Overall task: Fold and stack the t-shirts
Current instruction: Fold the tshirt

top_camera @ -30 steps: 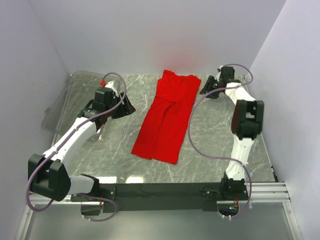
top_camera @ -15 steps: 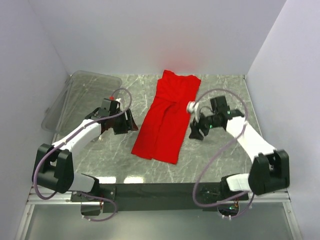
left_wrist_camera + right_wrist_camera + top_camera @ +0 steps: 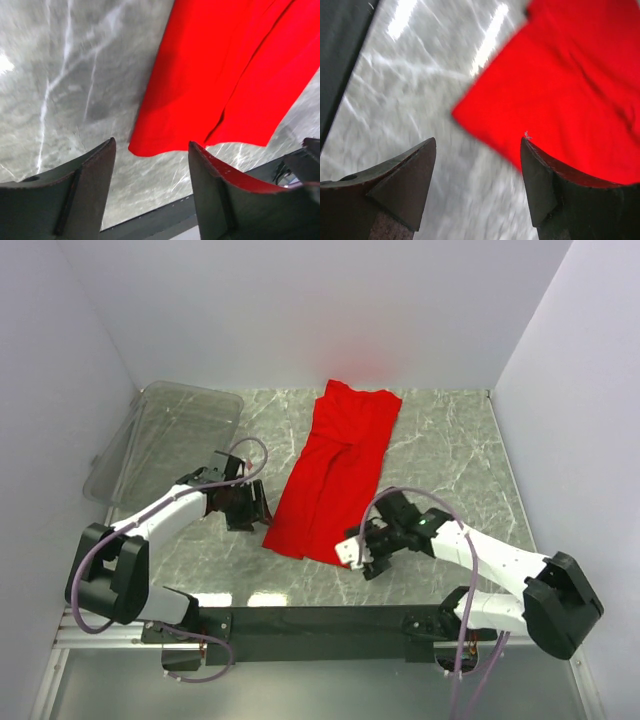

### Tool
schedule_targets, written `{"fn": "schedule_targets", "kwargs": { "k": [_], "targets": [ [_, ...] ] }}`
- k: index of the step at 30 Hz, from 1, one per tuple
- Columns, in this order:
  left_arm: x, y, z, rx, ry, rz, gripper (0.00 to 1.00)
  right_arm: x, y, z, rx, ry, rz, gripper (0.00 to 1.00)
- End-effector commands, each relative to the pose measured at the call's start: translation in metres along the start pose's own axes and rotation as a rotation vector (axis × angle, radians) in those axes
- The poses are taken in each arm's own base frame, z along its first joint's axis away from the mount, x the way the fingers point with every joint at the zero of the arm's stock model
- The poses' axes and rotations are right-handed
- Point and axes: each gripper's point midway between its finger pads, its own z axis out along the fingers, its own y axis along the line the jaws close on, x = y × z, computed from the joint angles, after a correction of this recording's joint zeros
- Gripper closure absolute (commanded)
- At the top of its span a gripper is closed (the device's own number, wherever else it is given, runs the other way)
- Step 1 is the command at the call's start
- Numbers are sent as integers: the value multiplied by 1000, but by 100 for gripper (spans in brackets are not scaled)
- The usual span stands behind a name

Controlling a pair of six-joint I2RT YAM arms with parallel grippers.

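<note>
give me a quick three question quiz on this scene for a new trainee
1. True or false: the left hand is clamped on the red t-shirt.
2. Where does the clear plastic bin sit? A: at the far left of the table; B: at the near right of the table; C: on top of the t-shirt.
3. Which end of the t-shirt are the left hand and the right hand both next to, the near end or the far end?

Key:
1. False. Its jaws stand open with nothing between them.
2. A.
3. The near end, towards the arm bases.
</note>
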Motion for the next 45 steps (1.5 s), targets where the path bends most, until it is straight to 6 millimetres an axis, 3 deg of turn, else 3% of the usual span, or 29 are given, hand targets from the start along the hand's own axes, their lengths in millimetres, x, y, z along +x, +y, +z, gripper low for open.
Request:
{"fn": "schedule_targets", "kwargs": {
  "k": [1,8,15,24,30,33,36,39,40,43,45],
  "targets": [
    [19,5,4,-22,69,-24,36,-10,-18,16,49,6,-81,26],
    [39,3,21,-19,144,-35,39,-6,-9,38,17,66,-121,30],
    [42,-1,28,0,162,-26,39,6,13,37,-53,114,-145,35],
    [42,6,32,-34,156,-16,44,11,10,45,-65,157,-161,36],
    [39,3,38,-24,144,-30,56,15,10,48,-88,182,-177,41],
    [37,1,38,-9,136,-30,73,12,10,50,-96,183,-184,51],
    [35,-3,36,12,125,-23,81,11,11,52,-104,185,-196,63],
    [32,-8,32,29,110,-11,91,10,10,54,-99,187,-188,80],
    [30,-11,30,40,101,-3,92,9,9,54,-94,184,-185,91],
    [28,-17,24,68,88,9,99,3,9,52,-87,161,-163,99],
    [27,-22,20,87,82,15,99,-4,10,48,-75,137,-116,100]
  ]
}}
